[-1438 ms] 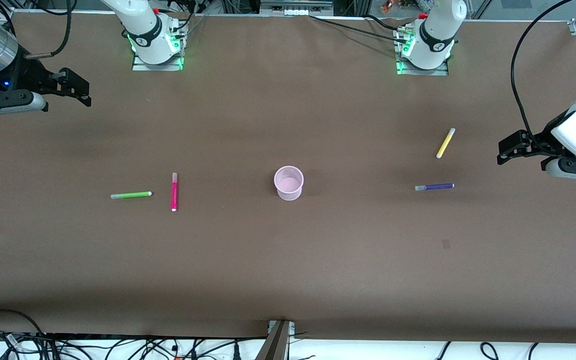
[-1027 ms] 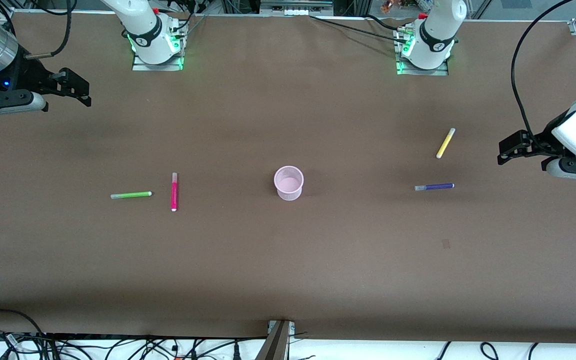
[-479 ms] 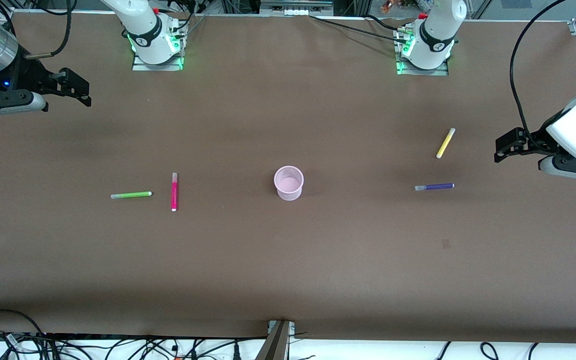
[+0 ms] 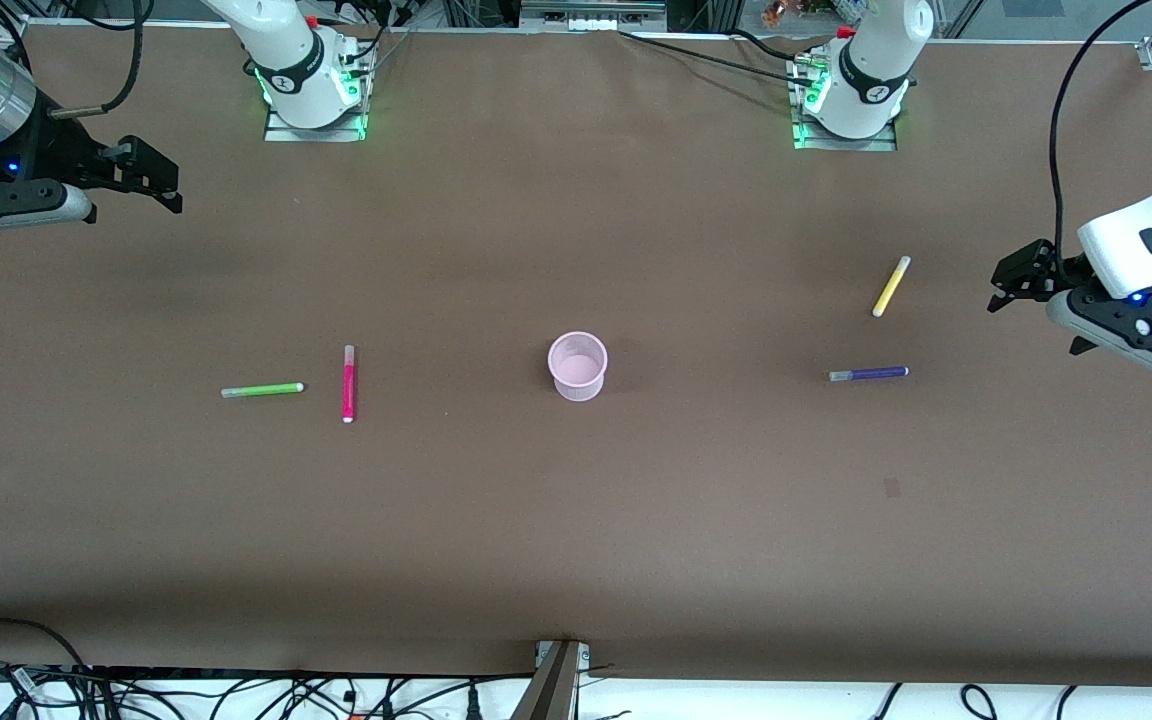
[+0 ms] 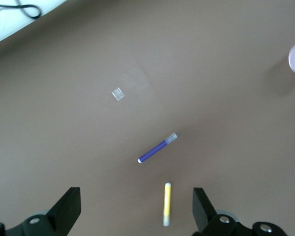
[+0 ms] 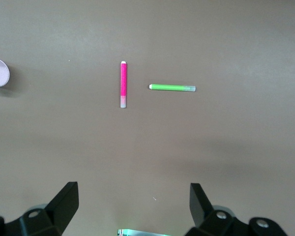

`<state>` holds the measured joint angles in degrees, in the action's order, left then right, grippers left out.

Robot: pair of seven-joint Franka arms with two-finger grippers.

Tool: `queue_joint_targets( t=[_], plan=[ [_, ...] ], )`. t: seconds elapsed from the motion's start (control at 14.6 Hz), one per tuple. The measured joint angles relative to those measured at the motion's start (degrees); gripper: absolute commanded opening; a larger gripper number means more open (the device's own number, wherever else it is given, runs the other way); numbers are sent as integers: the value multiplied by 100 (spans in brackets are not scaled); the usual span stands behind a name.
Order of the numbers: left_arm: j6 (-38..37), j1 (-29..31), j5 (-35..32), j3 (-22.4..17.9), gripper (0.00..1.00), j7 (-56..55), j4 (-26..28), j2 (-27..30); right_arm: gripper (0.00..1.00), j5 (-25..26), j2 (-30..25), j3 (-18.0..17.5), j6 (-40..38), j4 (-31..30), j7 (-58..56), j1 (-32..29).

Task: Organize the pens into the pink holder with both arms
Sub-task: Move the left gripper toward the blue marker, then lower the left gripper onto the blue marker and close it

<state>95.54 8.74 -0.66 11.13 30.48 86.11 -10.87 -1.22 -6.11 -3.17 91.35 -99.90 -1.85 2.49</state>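
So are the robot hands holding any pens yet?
No. The left gripper and right gripper are both open and empty, and all four pens lie on the table.

I see a plain brown surface (image 4: pixel 576 520), matte and unpatterned apart from one small pale square patch (image 5: pixel 118 93). The pink holder (image 4: pixel 577 366) is a pale, even pink. Of the pens, the green pen (image 4: pixel 262 390) is bright lime with a whitish tip, the magenta pen (image 4: pixel 348 383) is hot pink with pale ends, the yellow pen (image 4: pixel 891 286) is lemon with a pale end, and the purple pen (image 4: pixel 868 374) is deep violet with a greyish clear cap. My arms are white with black bands; the left gripper (image 4: pixel 1021 288) and right gripper (image 4: pixel 141 180) are black. Green lights glow at both bases.
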Motion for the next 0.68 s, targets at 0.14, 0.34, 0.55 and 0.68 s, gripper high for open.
queue_joint_targets(
  t=[0.14,0.34,0.55,0.68],
  plan=[
    [-13,58,0,-21,100,447,50,-227,100,0,0,1,4,1,0,0],
    [-11,237,0,-50,100,1386,113,-787,100,0,0,3,23,3,0,0],
    [29,435,0,-55,100,2061,168,-1267,100,0,0,4,27,3,0,0],
    [297,465,0,-54,100,2327,371,-1399,100,1,0,4,37,3,0,0]
  ],
)
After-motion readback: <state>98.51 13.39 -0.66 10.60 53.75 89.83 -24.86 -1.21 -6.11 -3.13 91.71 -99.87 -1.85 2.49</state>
